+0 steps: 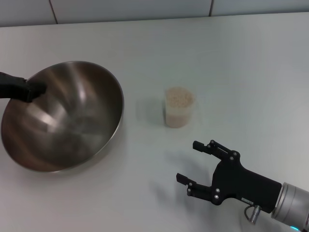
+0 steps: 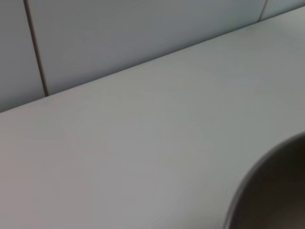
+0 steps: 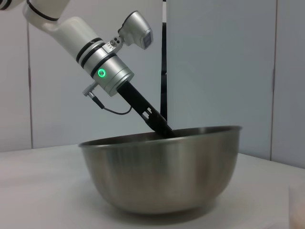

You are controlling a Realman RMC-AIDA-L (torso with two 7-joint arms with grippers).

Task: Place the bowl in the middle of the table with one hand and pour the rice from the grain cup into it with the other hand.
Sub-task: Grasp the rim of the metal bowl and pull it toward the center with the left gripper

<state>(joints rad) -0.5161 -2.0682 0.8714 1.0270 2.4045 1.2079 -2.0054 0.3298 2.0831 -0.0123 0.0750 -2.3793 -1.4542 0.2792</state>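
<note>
The bowl (image 1: 63, 116) sits toward the left edge of the table (image 1: 231, 63), tipped slightly, with the left gripper (image 1: 29, 89) closing on its far-left rim, one finger reaching down inside the bowl. The grain cup (image 1: 179, 107), filled with rice (image 1: 179, 98), stands upright near the middle of the tabletop, apart from the bowl. Toward the near edge, the right gripper (image 1: 195, 164) hovers with its jaws spread wide, holding nothing.

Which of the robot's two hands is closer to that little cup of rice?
The right. The right gripper hangs open just in front of the grain cup, not touching it. The left gripper is across the table at the bowl rim.
</note>
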